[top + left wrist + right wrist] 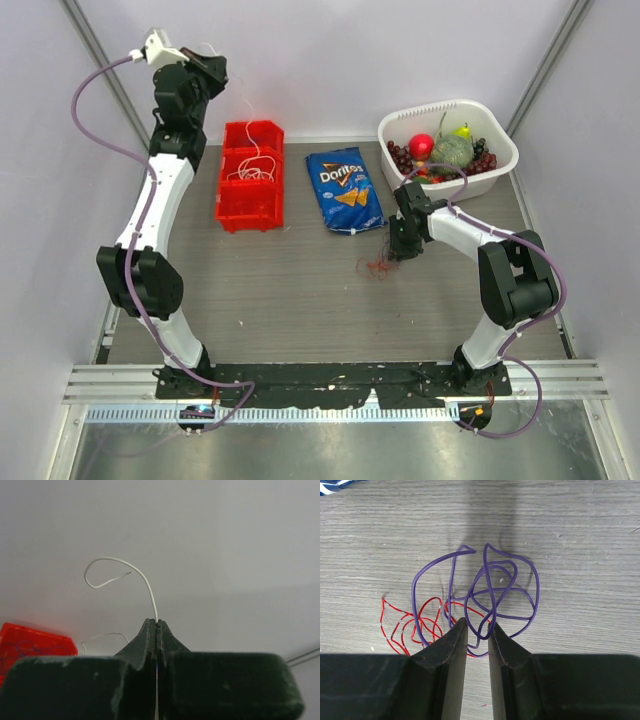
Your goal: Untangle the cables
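My left gripper point(213, 68) is raised high at the back left, above the red bin point(250, 205). It is shut on a thin white cable point(145, 581) that curls up from its fingertips point(157, 623). More white cable point(255, 167) lies coiled in the bin. A purple cable point(496, 591) and a red cable point(415, 622) lie tangled on the table, also seen in the top view point(378, 265). My right gripper point(477, 626) is low over this tangle with its jaws a little apart. A purple loop sits between its fingertips, not clamped.
A blue Doritos bag point(345, 190) lies at the middle back. A white basket point(500, 160) holding fruit stands at the back right. The red bin's edge point(30, 642) shows in the left wrist view. Walls enclose the table on three sides.
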{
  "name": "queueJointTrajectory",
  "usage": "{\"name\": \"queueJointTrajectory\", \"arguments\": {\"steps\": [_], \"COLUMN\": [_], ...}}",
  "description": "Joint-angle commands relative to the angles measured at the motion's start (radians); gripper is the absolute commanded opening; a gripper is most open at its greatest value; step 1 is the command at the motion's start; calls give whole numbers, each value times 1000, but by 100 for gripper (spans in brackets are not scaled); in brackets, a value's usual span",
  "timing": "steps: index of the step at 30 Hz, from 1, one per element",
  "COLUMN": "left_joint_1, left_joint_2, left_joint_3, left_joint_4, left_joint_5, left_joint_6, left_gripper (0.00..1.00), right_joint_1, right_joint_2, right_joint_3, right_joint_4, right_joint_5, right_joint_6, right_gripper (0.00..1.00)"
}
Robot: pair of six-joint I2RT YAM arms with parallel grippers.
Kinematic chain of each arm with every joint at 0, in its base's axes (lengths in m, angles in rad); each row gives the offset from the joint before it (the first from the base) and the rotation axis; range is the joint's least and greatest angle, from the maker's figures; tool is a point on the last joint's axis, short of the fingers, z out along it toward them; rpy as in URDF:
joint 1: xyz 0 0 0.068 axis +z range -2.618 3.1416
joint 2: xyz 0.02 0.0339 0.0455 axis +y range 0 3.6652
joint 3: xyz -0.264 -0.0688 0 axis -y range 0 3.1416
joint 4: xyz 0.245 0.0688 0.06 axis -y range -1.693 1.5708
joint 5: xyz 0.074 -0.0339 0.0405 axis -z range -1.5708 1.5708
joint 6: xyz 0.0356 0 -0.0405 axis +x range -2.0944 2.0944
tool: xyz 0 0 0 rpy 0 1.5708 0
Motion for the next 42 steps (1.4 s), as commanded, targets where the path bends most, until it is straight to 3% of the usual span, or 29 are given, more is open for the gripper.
{"name": "queueJointTrajectory", "arguments": {"steps": [1, 9, 12, 20, 34, 42], "left_joint_1": [10, 8, 11, 11, 22, 68], "left_joint_2": [-46, -94, -94, -49, 207, 374], "left_joint_3": [-83, -219, -251, -276, -92, 12], "left_joint_4": [31, -141, -247, -507, -672, -592], "left_joint_5": [-16, -155, -241, -310, -134, 73], "left_joint_6": [19, -22, -94, -343, -392, -338], "left_gripper": [0, 0, 0, 0, 0, 0], "right_joint_1": [-4, -3, -3, -3, -6, -4], "right_joint_2": [-7, -5, -2, -4, -8, -2], "right_joint_3": [42, 40, 42, 40, 43, 54], "right_joint_4": [-2, -4, -4, -4, -10, -22], "right_joint_5": [17, 14, 12, 12, 17, 17], "right_joint_6": [-12, -12, -12, -10, -15, -18], "right_gripper": [28, 28, 28, 28, 28, 28]}}
